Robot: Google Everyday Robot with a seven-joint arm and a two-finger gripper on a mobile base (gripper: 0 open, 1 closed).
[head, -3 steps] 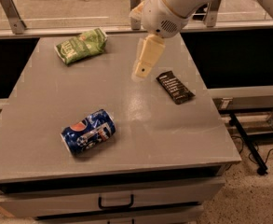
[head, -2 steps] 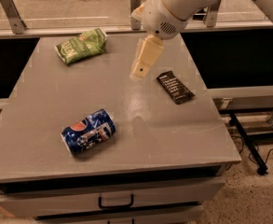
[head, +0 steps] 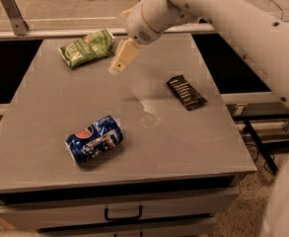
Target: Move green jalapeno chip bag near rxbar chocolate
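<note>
The green jalapeno chip bag (head: pixel 86 47) lies crinkled on the far left of the grey table (head: pixel 45 132). The rxbar chocolate (head: pixel 186 92) lies flat in its dark wrapper on the right side of the table. My gripper (head: pixel 122 60) hangs from the white arm above the table's far middle, just right of the chip bag and apart from it. It holds nothing that I can see.
A dented blue soda can (head: pixel 94 138) lies on its side at the front left of the table. A drawer handle (head: pixel 123 214) shows below the front edge. A rail and glass partition (head: pixel 50 26) run along the back.
My gripper has moved left across the table, away from the rxbar and toward the chip bag. The bag, bar and can have not moved.
</note>
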